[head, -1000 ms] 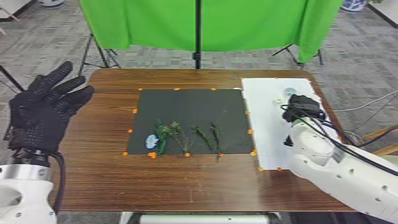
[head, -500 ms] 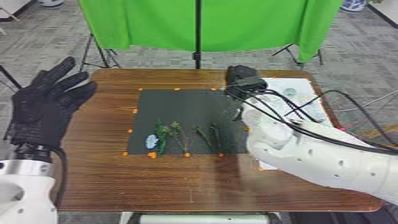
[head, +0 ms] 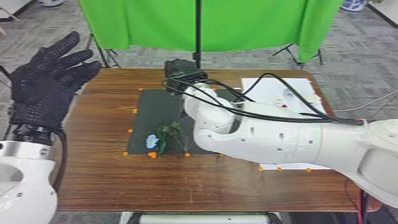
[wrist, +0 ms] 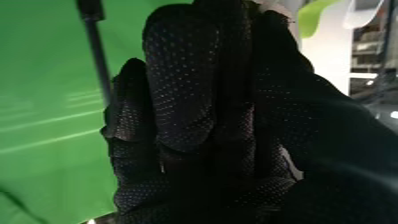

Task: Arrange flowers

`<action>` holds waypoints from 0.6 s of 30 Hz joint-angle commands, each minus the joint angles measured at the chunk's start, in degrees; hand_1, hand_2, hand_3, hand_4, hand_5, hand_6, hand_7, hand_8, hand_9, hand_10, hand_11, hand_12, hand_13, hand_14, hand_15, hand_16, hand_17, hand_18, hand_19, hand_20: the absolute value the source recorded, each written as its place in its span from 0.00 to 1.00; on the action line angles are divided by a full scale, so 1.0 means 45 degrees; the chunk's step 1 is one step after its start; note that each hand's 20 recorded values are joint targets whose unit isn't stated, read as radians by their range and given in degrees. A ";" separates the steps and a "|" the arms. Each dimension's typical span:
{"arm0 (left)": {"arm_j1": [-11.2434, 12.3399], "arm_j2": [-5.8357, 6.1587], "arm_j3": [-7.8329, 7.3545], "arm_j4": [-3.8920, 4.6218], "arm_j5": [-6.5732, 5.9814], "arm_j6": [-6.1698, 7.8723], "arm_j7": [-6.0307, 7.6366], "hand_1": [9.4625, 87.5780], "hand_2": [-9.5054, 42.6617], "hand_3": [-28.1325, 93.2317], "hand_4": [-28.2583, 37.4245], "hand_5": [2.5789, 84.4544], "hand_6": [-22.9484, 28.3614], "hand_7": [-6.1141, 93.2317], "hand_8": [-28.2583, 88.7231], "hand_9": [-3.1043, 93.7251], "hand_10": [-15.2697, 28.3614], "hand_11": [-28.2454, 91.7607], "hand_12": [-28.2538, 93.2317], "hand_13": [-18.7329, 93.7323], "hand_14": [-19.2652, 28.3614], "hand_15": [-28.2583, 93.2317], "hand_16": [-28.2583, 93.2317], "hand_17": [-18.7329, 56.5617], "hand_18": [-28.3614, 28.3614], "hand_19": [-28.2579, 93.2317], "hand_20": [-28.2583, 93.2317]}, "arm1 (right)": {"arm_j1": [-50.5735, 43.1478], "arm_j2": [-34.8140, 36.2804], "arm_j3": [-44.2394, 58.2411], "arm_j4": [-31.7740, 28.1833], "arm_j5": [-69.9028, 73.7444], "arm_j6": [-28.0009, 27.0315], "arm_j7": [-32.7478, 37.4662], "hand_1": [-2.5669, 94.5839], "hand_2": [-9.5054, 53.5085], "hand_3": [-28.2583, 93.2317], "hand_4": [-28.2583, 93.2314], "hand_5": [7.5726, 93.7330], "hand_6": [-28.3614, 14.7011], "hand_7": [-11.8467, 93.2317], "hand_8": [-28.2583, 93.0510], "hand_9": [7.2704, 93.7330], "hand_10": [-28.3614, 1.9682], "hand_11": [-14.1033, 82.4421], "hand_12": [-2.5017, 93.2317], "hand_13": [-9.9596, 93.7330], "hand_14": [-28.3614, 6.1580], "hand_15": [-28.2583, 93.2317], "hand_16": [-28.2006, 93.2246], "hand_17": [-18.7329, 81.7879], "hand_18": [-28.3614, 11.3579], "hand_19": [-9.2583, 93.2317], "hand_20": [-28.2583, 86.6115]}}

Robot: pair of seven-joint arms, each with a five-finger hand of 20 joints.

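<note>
Flowers (head: 152, 141) lie on the dark mat (head: 155, 111), likely for easy picking — your left hand (head: 41, 87) hangs aside, fingers wide; you can't tell the right hand's (head: 184, 70) grip.

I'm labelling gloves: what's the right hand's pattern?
The right hand shows small pale dots on black, best in the right wrist view.

A brown wooden table (head: 107, 187) bears a black mat (head: 153, 110) at its middle and a white sheet (head: 257, 88) beside it on the right. Orange tabs (head: 153, 155) dot the edges of both. On the mat's near left part lie green stems (head: 172, 132) and a pale blue bloom (head: 152, 141).
</note>
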 commanded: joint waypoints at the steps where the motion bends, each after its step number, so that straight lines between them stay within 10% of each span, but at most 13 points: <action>1: -0.0503 0.0311 0.0217 0.0045 -0.0002 -0.0289 0.0165 0.15 0.36 0.87 0.00 0.40 0.64 0.19 0.17 0.35 0.81 0.47 0.32 0.38 0.98 0.67 0.15 0.17 0.93 0.78 0.29 | 0.0720 -0.0962 -0.0689 0.0536 0.0751 0.0133 0.0388 0.60 0.00 0.82 0.00 0.80 0.70 0.46 0.25 0.99 0.72 0.30 0.38 0.90 0.72 0.68 0.41 0.61 0.28 1.00 0.37; 15: -0.1940 0.0537 0.1109 0.0262 -0.0132 -0.0474 -0.0163 0.15 0.36 0.87 0.00 0.40 0.64 0.19 0.17 0.35 0.81 0.46 0.32 0.39 0.98 0.67 0.15 0.17 0.94 0.78 0.29 | 0.1152 -0.1475 -0.1720 0.0802 0.1130 0.0093 0.0598 0.58 0.00 0.79 0.00 0.80 0.75 0.45 0.23 0.98 0.73 0.37 0.35 0.89 0.74 0.70 0.41 0.61 0.28 1.00 0.38; 18: -0.1477 0.0486 0.0905 0.0283 -0.0179 -0.0819 0.0044 0.15 0.36 0.87 0.00 0.40 0.64 0.19 0.17 0.35 0.81 0.46 0.32 0.38 0.98 0.66 0.15 0.17 0.94 0.78 0.29 | 0.1343 -0.1748 -0.2229 0.0830 0.1663 0.0358 0.0802 0.58 0.00 0.79 0.00 0.80 0.75 0.44 0.23 0.98 0.73 0.37 0.34 0.89 0.74 0.70 0.41 0.60 0.29 1.00 0.38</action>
